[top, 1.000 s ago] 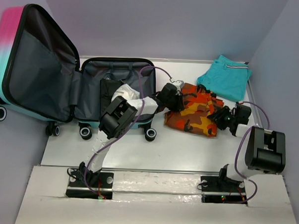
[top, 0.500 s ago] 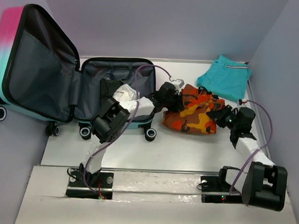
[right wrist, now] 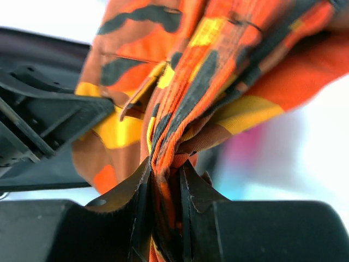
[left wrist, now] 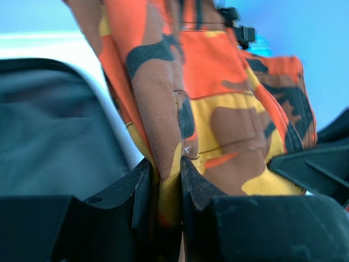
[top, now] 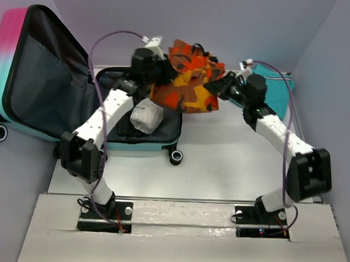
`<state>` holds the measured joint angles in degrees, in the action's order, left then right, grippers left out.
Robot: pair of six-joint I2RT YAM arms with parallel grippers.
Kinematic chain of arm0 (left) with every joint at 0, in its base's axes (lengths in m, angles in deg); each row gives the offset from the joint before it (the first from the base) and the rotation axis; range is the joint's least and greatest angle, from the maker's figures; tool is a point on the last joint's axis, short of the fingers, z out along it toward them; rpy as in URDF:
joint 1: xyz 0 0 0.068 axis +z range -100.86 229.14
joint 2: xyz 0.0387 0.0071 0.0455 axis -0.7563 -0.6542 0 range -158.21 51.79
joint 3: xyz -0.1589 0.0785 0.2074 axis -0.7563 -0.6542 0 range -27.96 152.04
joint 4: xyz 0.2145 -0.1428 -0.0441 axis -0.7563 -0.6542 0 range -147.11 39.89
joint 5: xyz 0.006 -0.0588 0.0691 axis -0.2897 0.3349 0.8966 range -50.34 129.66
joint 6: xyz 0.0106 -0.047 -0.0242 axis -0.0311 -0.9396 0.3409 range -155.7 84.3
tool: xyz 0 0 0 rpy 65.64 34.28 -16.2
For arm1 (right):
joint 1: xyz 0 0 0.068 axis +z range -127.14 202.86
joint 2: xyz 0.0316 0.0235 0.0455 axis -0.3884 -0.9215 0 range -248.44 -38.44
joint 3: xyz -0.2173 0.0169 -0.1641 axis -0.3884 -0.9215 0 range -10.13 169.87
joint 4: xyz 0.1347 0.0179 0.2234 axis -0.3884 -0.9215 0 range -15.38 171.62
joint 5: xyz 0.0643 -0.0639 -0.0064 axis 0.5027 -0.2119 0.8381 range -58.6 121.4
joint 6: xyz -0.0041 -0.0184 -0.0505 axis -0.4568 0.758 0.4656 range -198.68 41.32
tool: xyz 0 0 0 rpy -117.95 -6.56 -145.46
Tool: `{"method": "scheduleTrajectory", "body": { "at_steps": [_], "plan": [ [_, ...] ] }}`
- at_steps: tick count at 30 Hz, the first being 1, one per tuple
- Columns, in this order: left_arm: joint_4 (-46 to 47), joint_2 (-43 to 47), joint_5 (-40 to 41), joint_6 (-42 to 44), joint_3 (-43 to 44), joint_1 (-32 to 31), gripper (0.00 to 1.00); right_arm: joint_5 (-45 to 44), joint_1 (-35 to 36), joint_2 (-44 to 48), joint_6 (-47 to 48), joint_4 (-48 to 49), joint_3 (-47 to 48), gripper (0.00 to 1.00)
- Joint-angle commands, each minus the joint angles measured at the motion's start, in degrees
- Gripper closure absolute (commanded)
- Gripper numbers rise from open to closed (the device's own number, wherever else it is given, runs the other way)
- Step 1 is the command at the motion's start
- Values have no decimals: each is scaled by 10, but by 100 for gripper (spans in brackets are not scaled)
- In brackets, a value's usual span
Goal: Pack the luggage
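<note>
The luggage [top: 26,72], pink-to-teal with dark grey lining, lies open at the left, lid raised. Its lower half [top: 110,84] holds a white bundle [top: 146,117] and dark folded cloth. Both grippers hold an orange camouflage garment [top: 192,79] up in the air over the luggage's right edge. My left gripper [top: 165,65] is shut on the garment's left side; the cloth [left wrist: 218,120] is pinched between its fingers [left wrist: 163,185]. My right gripper [top: 219,86] is shut on its right side, with bunched cloth [right wrist: 207,71] between its fingers [right wrist: 163,191].
A folded teal garment [top: 278,92] lies at the back right of the white table [top: 220,168], partly behind the right arm. Grey walls close in the back and both sides. The luggage's black wheels [top: 175,157] stick out at its near edge.
Both arms have lifted the orange camouflage garment off the table and carried it back and left, up over the luggage's right edge. The teal garment has not moved.
</note>
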<state>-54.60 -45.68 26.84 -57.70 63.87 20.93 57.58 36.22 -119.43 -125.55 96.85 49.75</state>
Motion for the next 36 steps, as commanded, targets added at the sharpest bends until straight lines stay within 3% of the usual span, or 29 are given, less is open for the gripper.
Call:
{"method": "scheduleTrajectory", "body": {
  "at_steps": [1, 6, 8, 9, 10, 11, 12, 15, 18, 24, 27, 31, 36],
  "plan": [
    [-31, 106, 63, 10, -1, 121, 94, 6, 116, -146, -21, 39, 191, 93],
    [-51, 129, 60, 18, -91, 252, 91, -10, 191, -302, -9, -23, 391, 93],
    [-68, 113, 64, 27, -112, 302, 75, -17, 214, -375, -5, -62, 483, 93],
    [-77, 106, 85, 32, -116, 323, 59, -18, 220, -397, -3, -73, 512, 90],
    [-86, 105, 102, 32, -122, 331, 50, -13, 228, -419, 1, -84, 540, 85],
    [-80, 120, 117, 30, -132, 337, 39, -10, 241, -441, 8, -98, 569, 77],
    [-68, 135, 138, 23, -154, 338, 18, -6, 246, -482, 25, -140, 626, 53],
    [-57, 171, 164, 19, -144, 339, 1, 3, 251, -515, 46, -191, 659, 17],
    [-71, 194, 173, 20, -111, 326, 1, -30, 251, -478, 77, -198, 631, 7],
    [-64, 253, 213, 39, -123, 230, 1, -79, 227, -389, 119, -202, 538, 6],
    [-47, 305, 188, 47, -163, 142, 1, -99, 156, -280, 108, -166, 426, 9],
    [-32, 359, 153, 46, -234, 81, 1, -83, 66, -179, 76, -76, 251, 12],
    [-22, 459, 109, 56, -328, 31, 1, -246, -73, -103, 94, -114, 134, 17]
  ]
}}
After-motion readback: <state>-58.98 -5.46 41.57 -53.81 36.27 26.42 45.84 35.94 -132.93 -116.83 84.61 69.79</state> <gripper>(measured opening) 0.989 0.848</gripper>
